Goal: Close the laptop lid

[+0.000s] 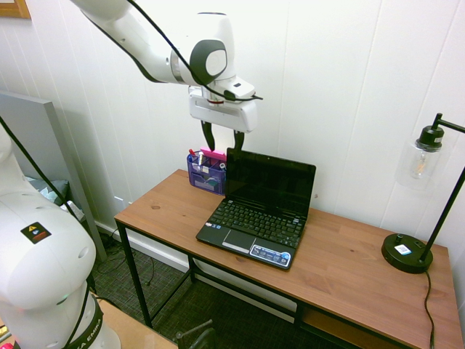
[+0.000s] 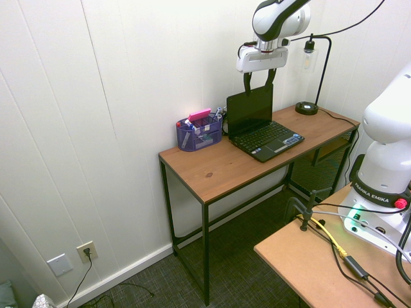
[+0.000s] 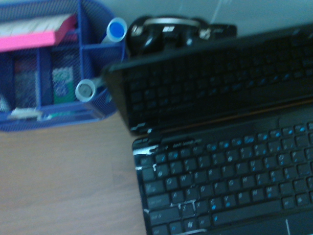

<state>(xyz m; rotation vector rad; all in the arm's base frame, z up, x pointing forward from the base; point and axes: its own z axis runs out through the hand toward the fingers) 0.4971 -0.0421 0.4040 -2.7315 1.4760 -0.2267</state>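
Note:
The small black laptop sits open on the wooden desk, against the wall. Its lid stands upright, dark screen facing the room. My gripper hangs open, fingers pointing down, just above the lid's top corner nearest the blue organizer, touching nothing. The second exterior view shows the gripper directly over the lid's top edge. In the wrist view the lid and keyboard fill most of the picture.
A blue mesh organizer with pens and a pink pad stands beside the laptop at the wall. A black desk lamp stands at the desk's far end. The wall is close behind the lid.

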